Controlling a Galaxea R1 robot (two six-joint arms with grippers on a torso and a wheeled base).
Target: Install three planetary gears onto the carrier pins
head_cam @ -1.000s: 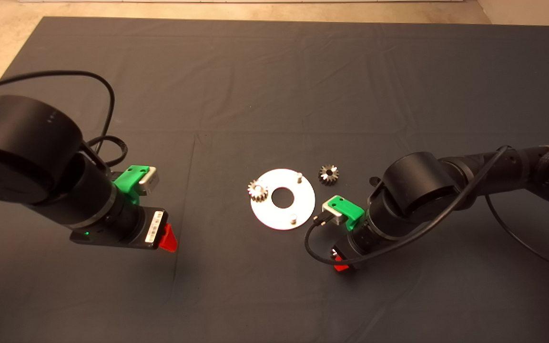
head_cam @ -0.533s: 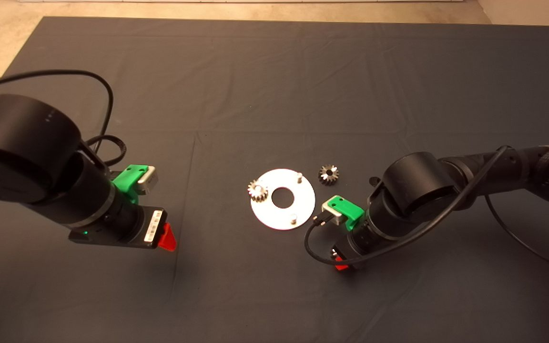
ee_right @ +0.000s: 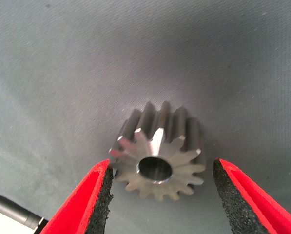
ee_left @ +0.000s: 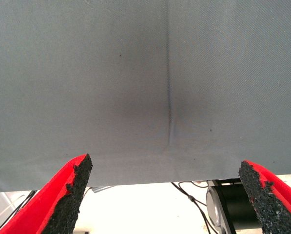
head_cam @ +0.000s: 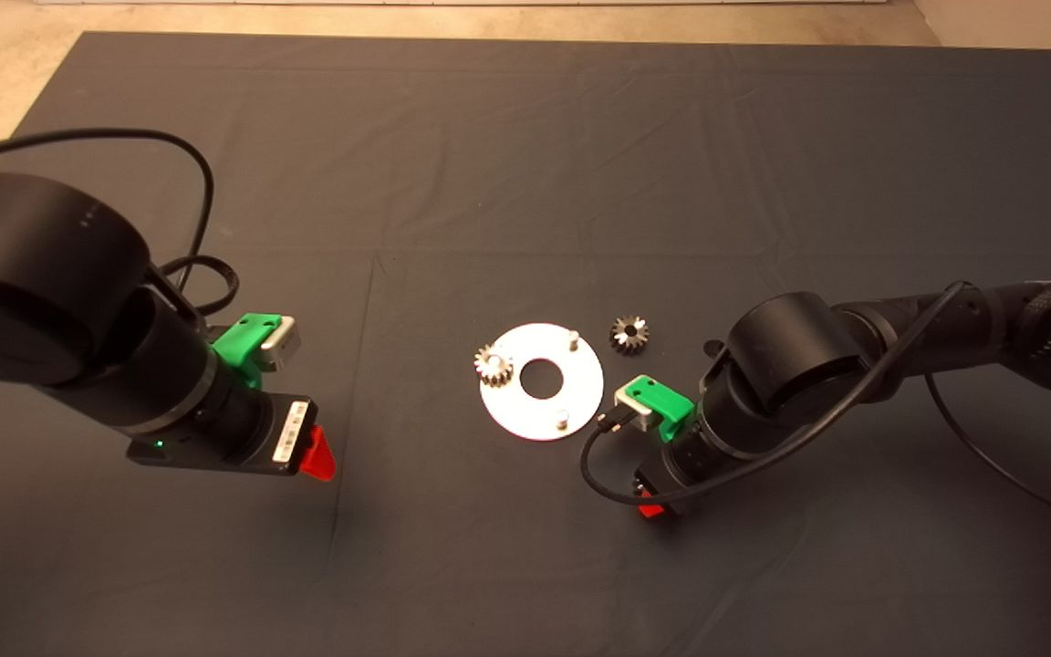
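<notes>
From above, the shiny disc [head_cam: 541, 381] lies mid-mat [head_cam: 525, 164] on the table. One planetary gear [head_cam: 493, 365] sits on the pin at its left rim; two carrier pins stand bare, one at the far side [head_cam: 572, 338], one at the near side [head_cam: 562, 421]. A second gear [head_cam: 629, 333] lies on the mat just beyond the disc's right edge. The left gripper [head_cam: 316, 453] hangs well left of the disc, the right gripper [head_cam: 651, 505] near its lower right.

In the left wrist view, the left gripper [ee_left: 167, 195] has its jaws wide over bare mat [ee_left: 145, 73].

In the right wrist view, the right gripper [ee_right: 160, 195] straddles a third gear [ee_right: 159, 151] lying on the mat, jaws open; one pad [ee_right: 102, 195] looks to be at the teeth, the other apart.
</notes>
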